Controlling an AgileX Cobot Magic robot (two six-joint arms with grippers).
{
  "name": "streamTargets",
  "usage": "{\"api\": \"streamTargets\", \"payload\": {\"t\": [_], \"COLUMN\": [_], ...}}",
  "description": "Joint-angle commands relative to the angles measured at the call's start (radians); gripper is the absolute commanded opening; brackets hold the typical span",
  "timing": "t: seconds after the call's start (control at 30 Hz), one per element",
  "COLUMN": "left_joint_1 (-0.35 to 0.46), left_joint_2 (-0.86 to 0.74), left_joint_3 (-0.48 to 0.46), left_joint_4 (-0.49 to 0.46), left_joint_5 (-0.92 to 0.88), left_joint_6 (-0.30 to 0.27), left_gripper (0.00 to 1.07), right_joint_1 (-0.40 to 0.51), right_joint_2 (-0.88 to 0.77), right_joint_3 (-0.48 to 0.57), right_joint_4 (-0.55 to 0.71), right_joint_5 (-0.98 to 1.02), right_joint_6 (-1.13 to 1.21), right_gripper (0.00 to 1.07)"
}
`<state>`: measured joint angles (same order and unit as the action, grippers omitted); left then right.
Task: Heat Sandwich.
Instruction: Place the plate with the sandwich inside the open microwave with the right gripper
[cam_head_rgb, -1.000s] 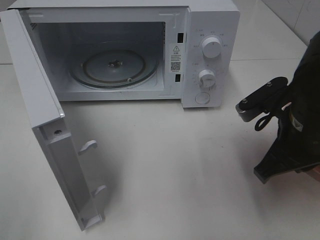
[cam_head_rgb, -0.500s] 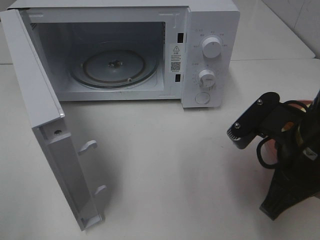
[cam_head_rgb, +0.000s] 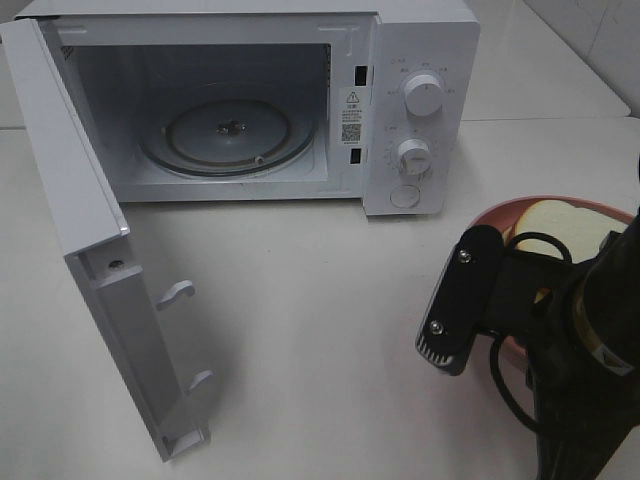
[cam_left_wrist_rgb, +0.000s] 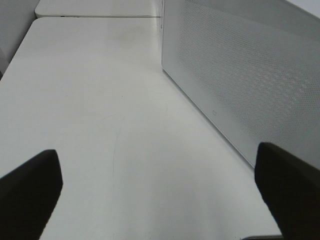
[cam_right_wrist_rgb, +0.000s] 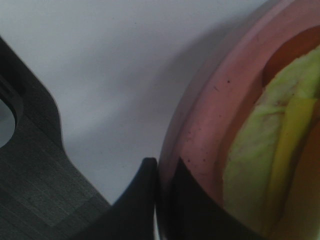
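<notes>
Our right hand (cam_right_wrist_rgb: 160, 190) pinches the rim of the pink plate (cam_right_wrist_rgb: 200, 125), which carries the sandwich (cam_head_rgb: 560, 225), by the right edge of the bench (cam_head_rgb: 330, 330). Our left hand (cam_left_wrist_rgb: 160, 200) hangs spread. Next, we judge, the plate must travel level into the open microwave (cam_head_rgb: 420, 60), onto the glass turntable (cam_head_rgb: 228, 135).

The open microwave (cam_head_rgb: 250, 110) is viewed from high in front; the pink plate (cam_right_wrist_rgb: 210, 115) is shared with the right wrist view (very close there).
</notes>
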<state>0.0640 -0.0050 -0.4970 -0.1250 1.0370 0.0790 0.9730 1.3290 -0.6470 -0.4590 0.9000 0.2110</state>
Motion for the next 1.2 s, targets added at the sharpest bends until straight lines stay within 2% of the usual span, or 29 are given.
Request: {"api": "streamTargets", "payload": {"t": [0.03, 0.63, 1.03, 1.2], "left_joint_1": [-0.004, -0.004, -0.004, -0.004], "left_joint_2": [-0.026, -0.026, -0.026, -0.026], "left_joint_3": [0.004, 0.004, 0.004, 0.004], "left_joint_4": [-0.009, -0.009, -0.009, -0.009], "left_joint_5": [-0.009, -0.009, -0.009, -0.009], "left_joint_6": [-0.001, -0.001, -0.001, -0.001], "left_gripper": [1.01, 1.01, 1.01, 1.01], "right_joint_1": [0.021, 0.029, 0.029, 0.029], "right_joint_2": [-0.005, -0.005, -0.005, -0.005], "right_joint_3": [0.006, 0.006, 0.006, 0.006], "right_joint_4": [-0.026, -0.028, -0.026, -0.025], "right_joint_5": [-0.009, -0.154, -0.218, -0.249], "right_joint_6": [-0.074, -0.544, -0.728, -0.878], "right_gripper": [0.03, 0.03, 0.03, 0.03]}}
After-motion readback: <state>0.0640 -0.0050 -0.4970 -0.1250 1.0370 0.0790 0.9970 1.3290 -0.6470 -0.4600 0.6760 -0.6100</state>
